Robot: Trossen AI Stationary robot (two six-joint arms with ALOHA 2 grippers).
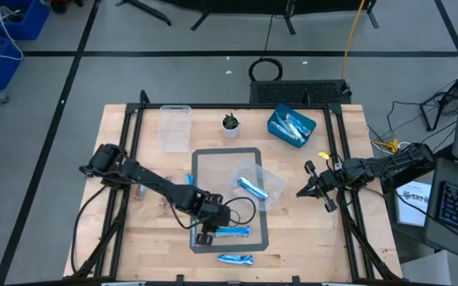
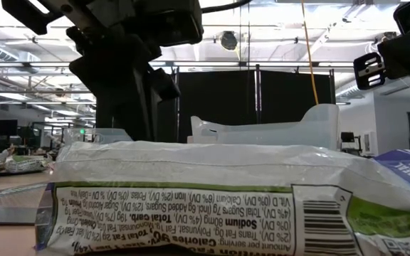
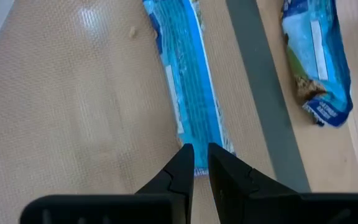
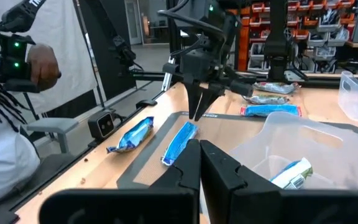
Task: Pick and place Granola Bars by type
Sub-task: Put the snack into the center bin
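At the near edge of the grey-bordered clear mat (image 1: 199, 155) on the wooden table (image 1: 126, 230), I see the left gripper (image 1: 207, 231) pointing down over one end of a bright blue foil-wrapped granola bar (image 1: 233, 231); through the left wrist camera its two dark fingers (image 3: 180, 168) stand nearly together with a narrow slit between, their tips at the bar's end (image 3: 188, 93); they hold nothing that I can make out. A second blue bar (image 1: 234, 259) lies off the mat on bare wood, nearer the table's front edge; it fills the low camera close up (image 2: 212, 199), nutrition label showing. A third blue bar (image 1: 253, 188) rests inside a clear plastic tub (image 1: 249, 187) lying on the mat's right part; the blue square bin (image 1: 291, 127) toward the back right holds several more blue-and-white bars. Two small brownish-pink bars (image 1: 139, 193) lie on the wood left of the mat, under the left arm. Another clear tub (image 1: 175, 127) sits at the back left, a small potted plant (image 1: 230, 123) between it and the bin. The right gripper (image 1: 304, 191) hovers at the table's right side, well apart from the bars, fingers (image 4: 185, 165) almost closed and empty. A person (image 4: 5, 106) is in front of the table.
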